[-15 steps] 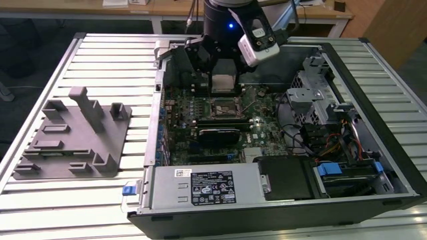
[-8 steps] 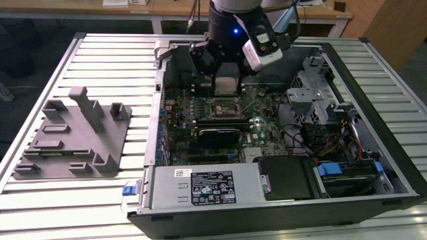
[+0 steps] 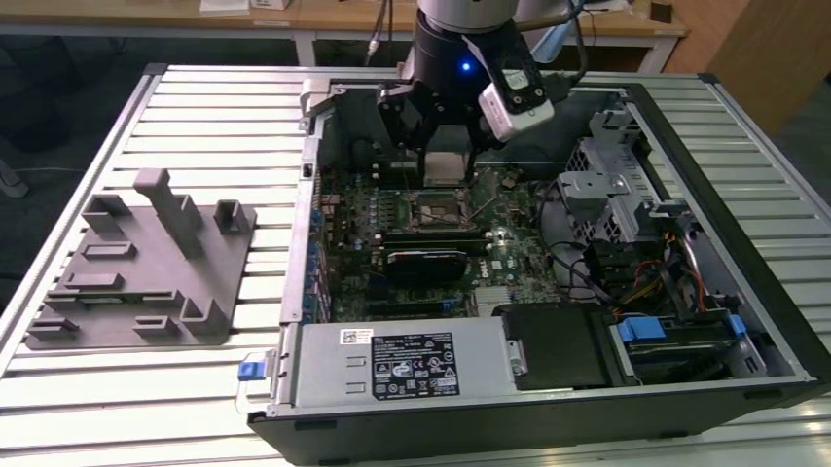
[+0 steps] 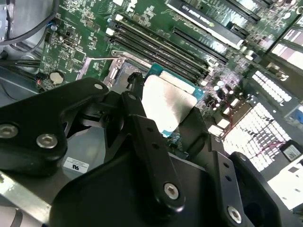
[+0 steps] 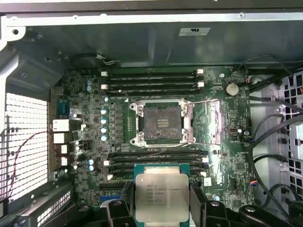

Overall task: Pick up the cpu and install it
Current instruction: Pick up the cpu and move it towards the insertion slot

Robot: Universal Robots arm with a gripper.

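In the exterior view, the black two-fingered gripper (image 3: 445, 171) hangs inside the open black computer case (image 3: 675, 126), pinching the small square silvery cpu (image 3: 445, 161) above the green motherboard (image 3: 520, 243). In the second wrist view, its fingers (image 4: 142, 123) clamp the cpu's opposite edges. In the first wrist view, the cpu is near the empty metal-framed socket (image 5: 161, 122), not in it.

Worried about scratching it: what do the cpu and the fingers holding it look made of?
The cpu: silvery metal lid with a dull sheen, on a greenish board-like rim. The fingers: matte black with visible screws; coated metal or hard plastic, unclear which.
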